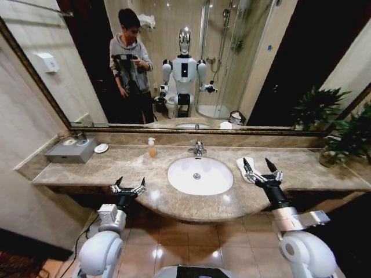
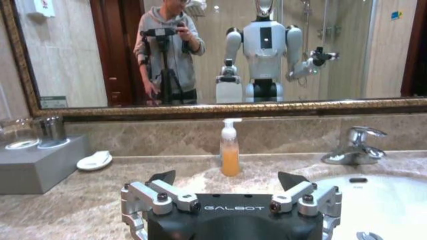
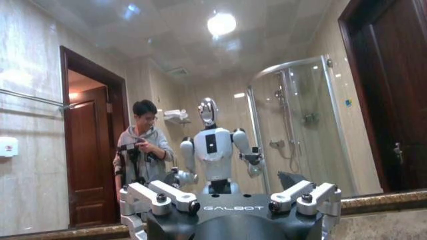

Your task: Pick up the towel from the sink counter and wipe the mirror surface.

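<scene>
Your right gripper (image 1: 261, 167) hangs spread open high up and short of the small white terry towel (image 1: 242, 168), which lies on the mottled brown marble sink counter (image 1: 116, 168), right of the basin. Left gripper (image 1: 129, 186) sits open too, near the counter's front edge.

My left gripper (image 2: 227, 182), fingers spread, hovers over the sink counter (image 2: 80, 210); beyond it I see a soap bottle (image 2: 230, 150), faucet (image 2: 353, 147), basin (image 2: 387, 200) and mirror (image 2: 87, 50).
</scene>
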